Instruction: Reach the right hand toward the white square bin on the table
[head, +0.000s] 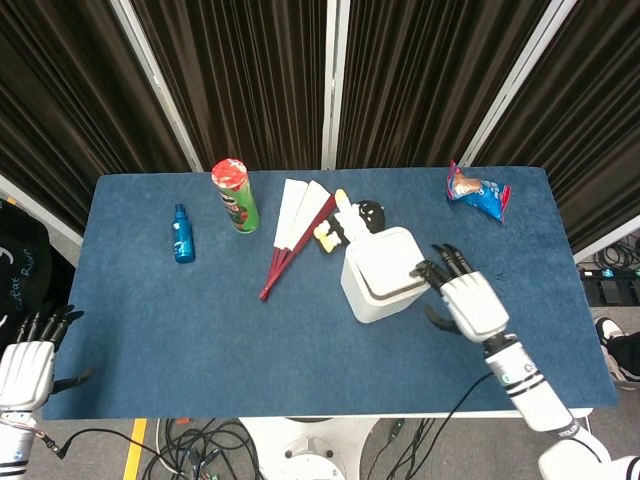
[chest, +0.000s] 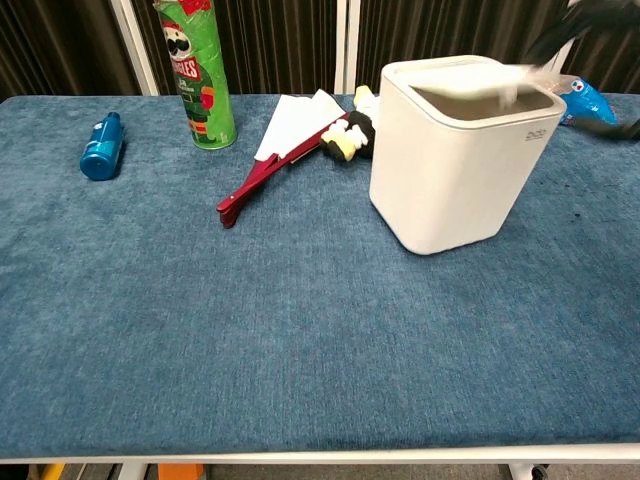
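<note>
From the head view, the left hand sat at the lower left corner, off the blue cloth-covered table, its wrist cut by the frame edge; its dark fingers were spread and held nothing. The right hand lay over the table just right of the white square plastic bin, its black fingertips at the bin's right rim — whether they touched it could not be told. The fingers were apart and empty, the thumb dropped below the palm. The bin stood near the table's middle, right of centre, its top showing a dark gap along the front and right edges of the lid. Behind it, partly hidden by its body, lay a black-and-yellow plush toy; a red-ribbed white folding fan, a green cylindrical crisp can and a small blue bottle lay further left, and a red-and-blue snack packet at the far right corner.

From the chest view, the right hand was only a dark blur at the upper right edge, mostly cut off. The bin showed a tilted, motion-blurred lid and a dim interior — detail was hard to read.
</note>
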